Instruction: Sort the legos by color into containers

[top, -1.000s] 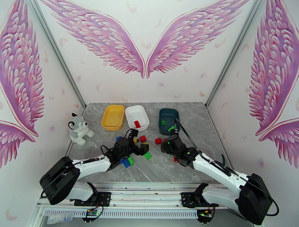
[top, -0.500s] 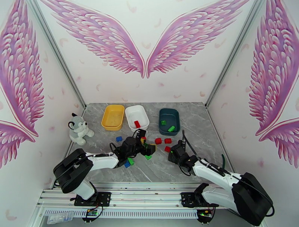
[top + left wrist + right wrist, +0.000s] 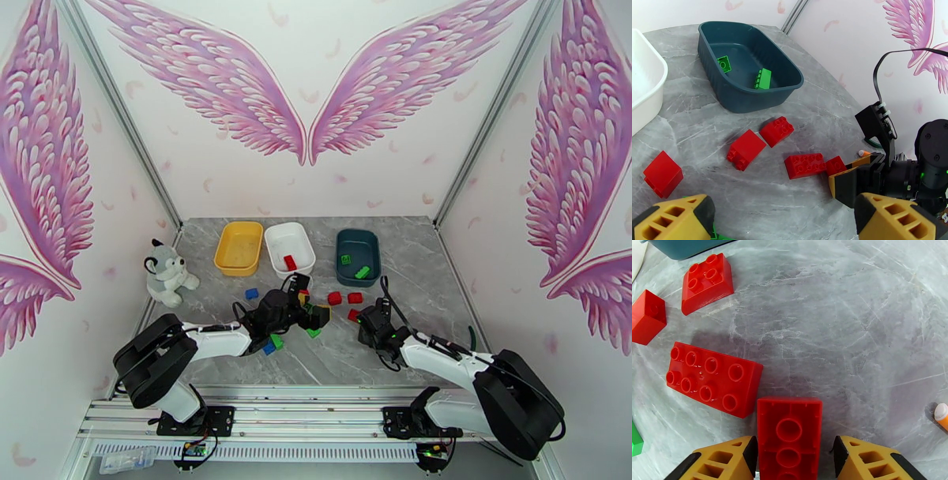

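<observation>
The right pincer (image 3: 793,447) straddled an upturned red plastic brick (image 3: 789,417), jaws apart with a gap on one side. The left pincer (image 3: 784,215) gaped wide.

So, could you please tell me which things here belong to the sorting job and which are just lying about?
Job: red bricks, green bricks, blue bricks, yellow tray, white tray, teal tray.
Lying about: toy husky, small orange-and-white piece.

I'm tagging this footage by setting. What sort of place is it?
Likely a staged robot-recording booth, not a home: white walls printed with pink wings, a small grey marble-look table, and the left arm and right arm bolted to a metal rail at its near edge.
</observation>
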